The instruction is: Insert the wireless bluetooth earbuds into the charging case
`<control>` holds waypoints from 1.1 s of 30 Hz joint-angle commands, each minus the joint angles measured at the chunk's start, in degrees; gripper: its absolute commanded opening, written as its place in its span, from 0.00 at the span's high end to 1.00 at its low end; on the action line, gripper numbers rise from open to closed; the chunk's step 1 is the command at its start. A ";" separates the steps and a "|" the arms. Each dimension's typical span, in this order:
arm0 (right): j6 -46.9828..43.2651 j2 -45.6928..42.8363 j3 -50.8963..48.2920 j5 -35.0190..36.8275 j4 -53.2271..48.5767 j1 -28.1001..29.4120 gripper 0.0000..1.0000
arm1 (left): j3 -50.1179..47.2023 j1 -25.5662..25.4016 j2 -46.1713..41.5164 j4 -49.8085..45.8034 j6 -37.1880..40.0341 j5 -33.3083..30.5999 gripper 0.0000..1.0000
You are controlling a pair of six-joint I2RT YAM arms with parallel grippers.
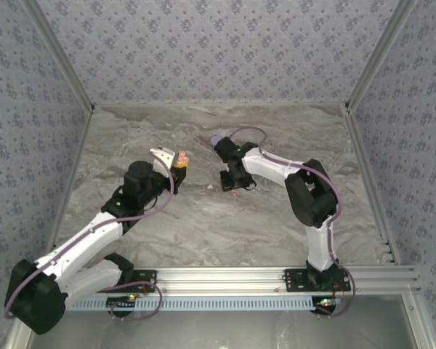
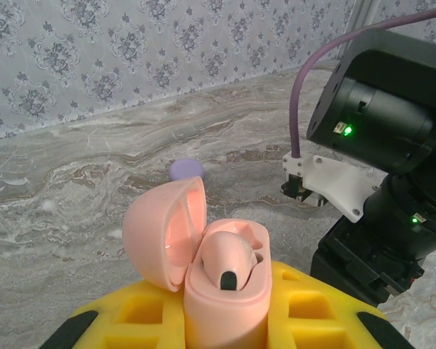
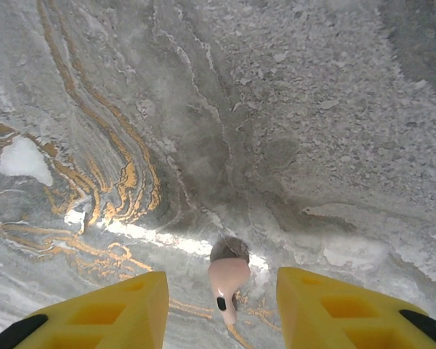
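The pale pink charging case [image 2: 221, 294] stands upright between the yellow fingers [image 2: 316, 313] of my left gripper [image 2: 225, 309], which is shut on it. Its lid [image 2: 163, 236] is swung open to the left, and one pale pink earbud [image 2: 229, 258] sits in the case. In the top view this gripper [image 1: 178, 166] holds the case [image 1: 181, 157] left of centre. My right gripper [image 3: 221, 283] is open and points down at the table. A second pale pink earbud [image 3: 228, 276] lies on the marble between its fingers [image 3: 134, 309], touching neither.
A lavender round case [image 2: 185, 170] lies on the marble table [image 1: 203, 225] behind the pink one, also seen in the top view as a lavender case [image 1: 217, 141]. The right arm's black wrist [image 2: 374, 116] hangs close to the right of the left gripper. Patterned walls enclose the table.
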 commanded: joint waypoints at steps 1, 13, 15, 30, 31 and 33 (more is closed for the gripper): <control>0.71 2.08 1.84 0.38 -2.70 -0.27 0.57 | 2.39 0.33 0.15 1.73 -0.24 0.68 0.86; 0.54 4.13 3.47 0.88 -3.85 0.00 0.60 | 2.30 0.36 0.15 1.49 -0.37 0.38 0.86; 0.58 4.41 3.51 0.85 -4.09 0.03 0.61 | 2.30 0.35 0.15 1.54 -0.34 0.37 0.86; 0.40 5.91 3.51 0.50 -5.00 0.21 0.67 | 1.86 0.34 0.06 1.77 -0.79 0.20 0.86; 0.36 6.15 3.60 0.46 -5.15 0.23 0.67 | 1.85 0.34 0.07 1.80 -0.72 0.22 0.86; 0.31 6.59 3.69 0.46 -5.26 0.28 0.68 | 1.83 0.34 0.07 1.82 -0.75 0.21 0.86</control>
